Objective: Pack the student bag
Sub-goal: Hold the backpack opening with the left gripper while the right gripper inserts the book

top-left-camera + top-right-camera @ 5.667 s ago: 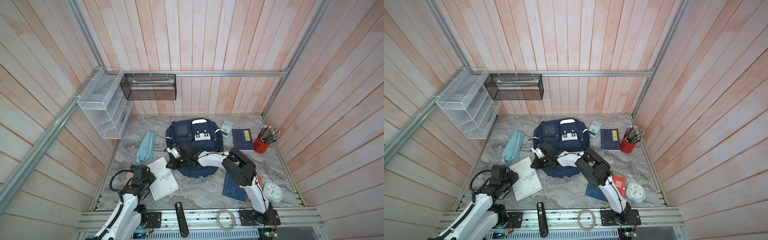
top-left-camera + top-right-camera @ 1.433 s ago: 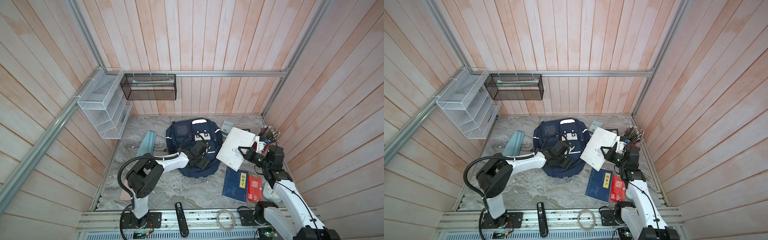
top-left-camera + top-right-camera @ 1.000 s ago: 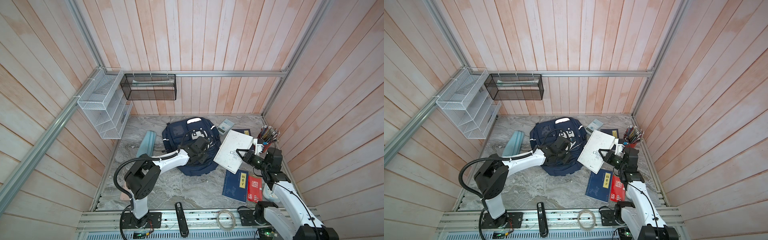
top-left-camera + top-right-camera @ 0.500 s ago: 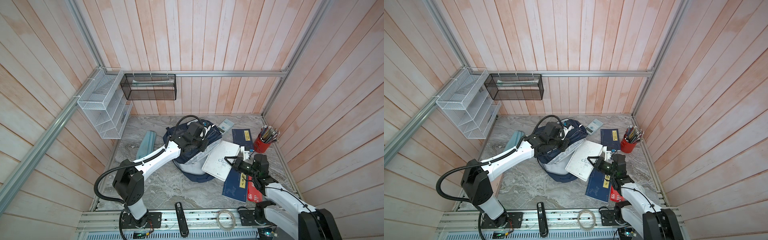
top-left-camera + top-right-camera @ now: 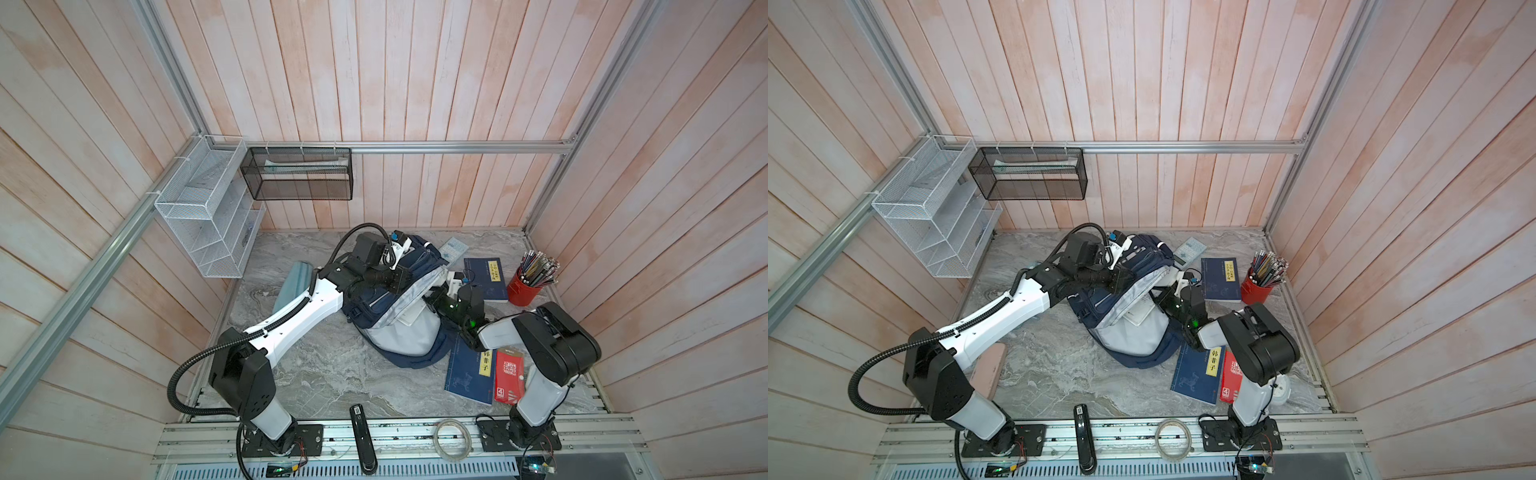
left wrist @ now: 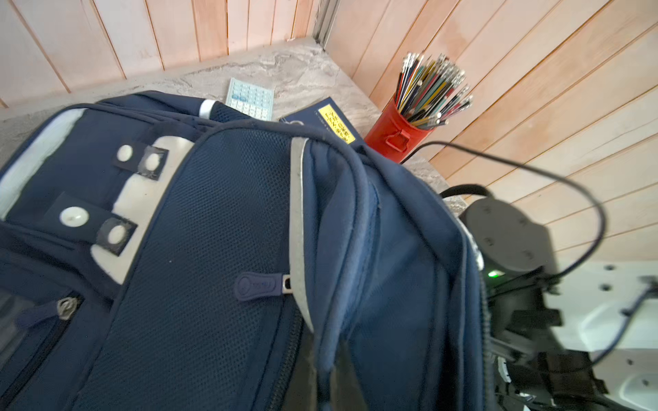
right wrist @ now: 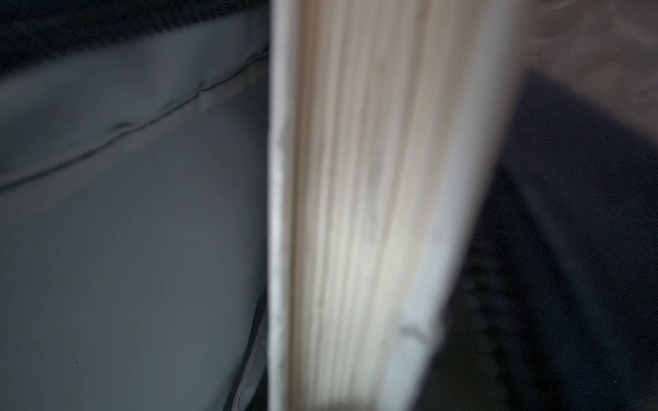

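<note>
Far left, on the wall: white wire rack (image 5: 203, 216), with a black mesh basket (image 5: 297, 174) next to it. Below them, on the marble table (image 5: 332, 374), a pale blue pouch (image 5: 293, 280) lies partly under my left arm (image 5: 299, 316).

Left gripper (image 5: 404, 276): jaws together, pinched on the upper rim of the student bag (image 5: 395, 332). That rim is held up off the table, so the main compartment gapes and its pale grey lining shows. The left wrist view agrees: the navy fabric edge (image 6: 331, 320) runs down into the fingers.

Bag position: middle of the table, toward the back wall, mouth facing right.

1 white book (image 5: 410, 316): a corner shows inside the mouth, against the lining. Right gripper (image 5: 430, 298) sits at the mouth, closed on this book. The right wrist view is blurred. I can make out only the page edges (image 7: 356, 213) end-on, grey lining on one side and dark fabric on the other.

Right of the bag, toward the back: calculator (image 5: 455, 249), navy book (image 5: 486, 278) with a yellow label, and a red cup (image 5: 525, 291) of pencils. Nearer me, a second navy book (image 5: 467, 372) lies partly under my right arm (image 5: 498, 332), with a red booklet (image 5: 510, 376) touching its side.
</note>
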